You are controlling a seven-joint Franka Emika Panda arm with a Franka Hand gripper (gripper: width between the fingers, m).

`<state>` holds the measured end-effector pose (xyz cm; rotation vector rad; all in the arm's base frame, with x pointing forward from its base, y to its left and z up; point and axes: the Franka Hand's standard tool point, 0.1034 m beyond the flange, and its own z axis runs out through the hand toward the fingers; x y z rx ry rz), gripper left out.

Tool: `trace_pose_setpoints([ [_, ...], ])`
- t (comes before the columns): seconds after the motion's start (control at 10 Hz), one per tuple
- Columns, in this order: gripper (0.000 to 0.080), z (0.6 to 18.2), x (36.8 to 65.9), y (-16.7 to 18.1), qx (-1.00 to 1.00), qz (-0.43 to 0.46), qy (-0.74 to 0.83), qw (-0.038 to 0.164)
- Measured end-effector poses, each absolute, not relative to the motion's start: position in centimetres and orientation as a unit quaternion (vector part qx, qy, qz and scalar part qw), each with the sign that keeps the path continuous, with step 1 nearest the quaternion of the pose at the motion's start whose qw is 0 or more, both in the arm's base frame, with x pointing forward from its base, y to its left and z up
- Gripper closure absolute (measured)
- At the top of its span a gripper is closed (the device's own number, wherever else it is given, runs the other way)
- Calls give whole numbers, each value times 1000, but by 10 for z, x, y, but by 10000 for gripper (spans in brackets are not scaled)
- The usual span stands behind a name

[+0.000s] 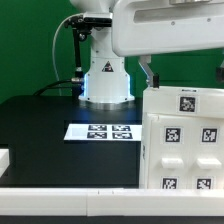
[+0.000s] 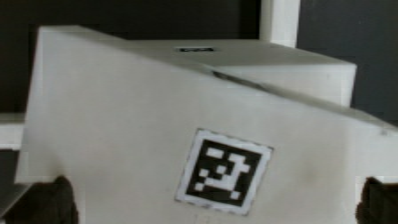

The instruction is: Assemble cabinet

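Note:
The cabinet point(image 1: 183, 140) is a large white box with several square black-and-white tags on its face, at the exterior view's right foreground. In the wrist view the cabinet point(image 2: 160, 110) fills most of the picture, tilted, with one tag point(image 2: 228, 170) on it. My gripper point(image 1: 150, 76) is at the cabinet's upper back corner; one dark finger shows there, the other partly at the exterior view's right edge. In the wrist view my gripper point(image 2: 214, 206) has its dark fingertips point(image 2: 54, 205) spread far apart. The white cabinet face lies behind both and extends past them. The jaws hold nothing that I can see.
The marker board point(image 1: 101, 131) lies flat on the black table in front of the arm's white base point(image 1: 106, 78). A white rail point(image 1: 60, 198) runs along the front edge. A small white block point(image 1: 4, 158) sits at the exterior view's left edge.

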<state>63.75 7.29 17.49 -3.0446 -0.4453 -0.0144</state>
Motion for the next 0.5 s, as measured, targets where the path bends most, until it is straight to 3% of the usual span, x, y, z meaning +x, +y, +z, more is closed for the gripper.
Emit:
trace_pose_setpoints([
  [0.2,2,177,638,81,-966,1,-259,19],
  [0.3,2,182,642,71,-959,-27,-280,23],
  [0.5,2,181,638,61,-939,-23,-343,9],
])
